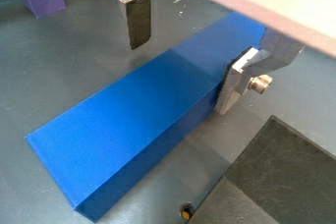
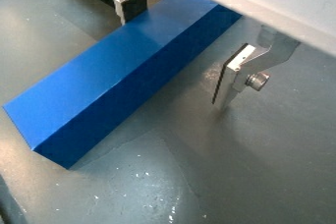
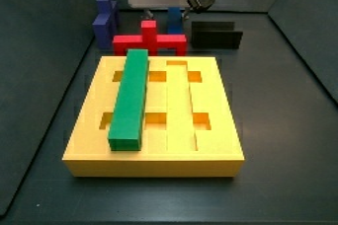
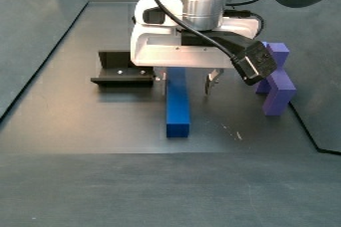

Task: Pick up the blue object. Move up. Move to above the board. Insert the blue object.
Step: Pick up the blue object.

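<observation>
The blue object is a long dark-blue bar lying flat on the grey floor; it shows in both wrist views and both side views. My gripper is open and low over the middle of the bar, one finger on each long side. In a side view the gripper straddles the bar's middle. The fingers are not closed on it. The yellow board lies in front, with a green bar in one groove. The gripper's fingers barely show there.
A purplish-blue stepped block stands to one side of the bar. The dark fixture stands on the other side. A red piece lies just behind the board.
</observation>
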Controlling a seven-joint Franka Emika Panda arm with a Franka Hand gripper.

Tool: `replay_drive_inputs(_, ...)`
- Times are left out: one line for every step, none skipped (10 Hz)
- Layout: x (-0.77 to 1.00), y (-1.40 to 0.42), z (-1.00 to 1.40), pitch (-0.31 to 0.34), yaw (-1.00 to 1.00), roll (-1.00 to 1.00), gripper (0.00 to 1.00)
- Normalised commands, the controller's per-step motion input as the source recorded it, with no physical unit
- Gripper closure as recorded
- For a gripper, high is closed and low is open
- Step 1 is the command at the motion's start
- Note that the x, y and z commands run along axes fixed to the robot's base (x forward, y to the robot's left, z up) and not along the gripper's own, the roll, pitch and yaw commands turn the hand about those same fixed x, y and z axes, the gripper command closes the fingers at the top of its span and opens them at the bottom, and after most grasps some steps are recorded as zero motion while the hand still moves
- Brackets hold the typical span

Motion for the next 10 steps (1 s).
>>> replay_drive_inputs(0.00,0.00,0.00,0.000,0.00,0.00,0.00)
replay_drive_inputs(0.00,0.00,0.00,0.000,0.00,0.00,1.00)
replay_drive_inputs(0.00,0.00,0.00,0.000,0.00,0.00,1.00)
replay_drive_inputs(0.00,0.00,0.00,0.000,0.00,0.00,1.00)
replay_drive_inputs(0.00,0.00,0.00,0.000,0.00,0.00,1.00)
replay_drive_inputs(0.00,0.00,0.00,0.000,0.00,0.00,1.00)
replay_drive_inputs(0.00,0.00,0.00,0.000,0.00,0.00,1.00)
replay_drive_inputs(0.00,0.00,0.00,0.000,0.00,0.00,1.00)
replay_drive_inputs(0.00,0.00,0.00,0.000,0.00,0.00,1.00)
replay_drive_inputs(0.00,0.00,0.00,0.000,0.00,0.00,1.00)
